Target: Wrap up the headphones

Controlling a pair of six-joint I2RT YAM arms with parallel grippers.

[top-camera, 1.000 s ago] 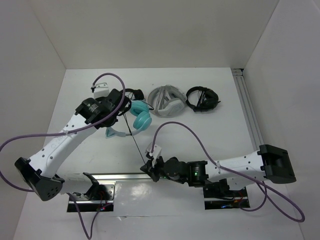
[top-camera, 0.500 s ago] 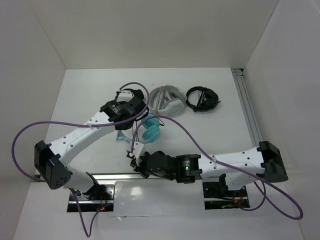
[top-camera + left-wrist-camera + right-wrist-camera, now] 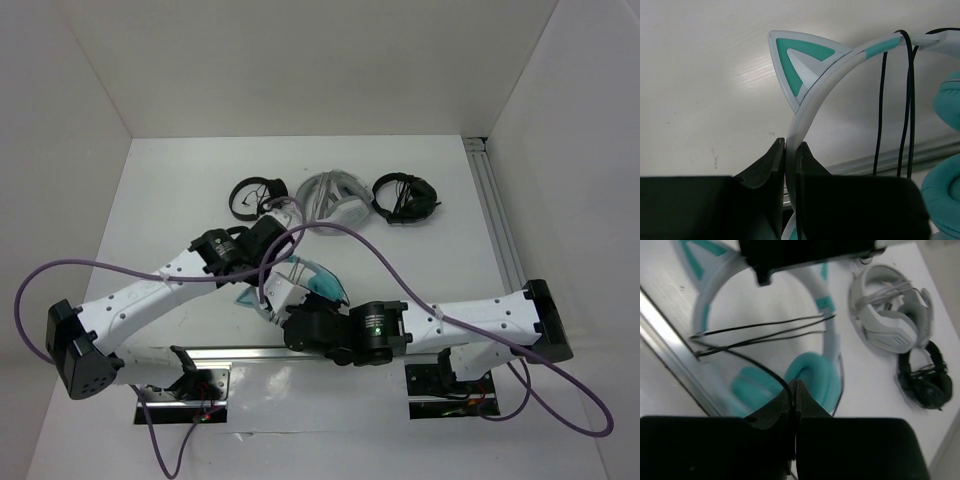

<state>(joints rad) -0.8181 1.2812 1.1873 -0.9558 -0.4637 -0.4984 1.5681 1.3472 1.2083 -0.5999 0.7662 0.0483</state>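
Note:
The teal headphones [image 3: 322, 283] hang between my two arms near the table's front. In the left wrist view my left gripper [image 3: 791, 146] is shut on the pale mint headband [image 3: 812, 102], just below a cat ear [image 3: 799, 60]. The thin black cable [image 3: 906, 100] crosses the headband in three strands, and the teal ear cups [image 3: 949, 102] sit at the right. My right gripper [image 3: 796, 386] is shut on the black cable [image 3: 762, 371], just in front of a teal ear cup [image 3: 815, 374]. From above, the left gripper [image 3: 276, 250] sits behind the right gripper [image 3: 274, 299].
At the back lie a small black headset [image 3: 255, 194], white-grey headphones [image 3: 330, 201] and black headphones [image 3: 405, 197]. A metal rail [image 3: 497, 225] runs along the right side and another [image 3: 250, 351] along the front. Purple arm cables loop over the scene.
My left arm has carried the headphones from the back left toward the front centre. My right gripper has moved up and back with the cable, which now runs across the headband.

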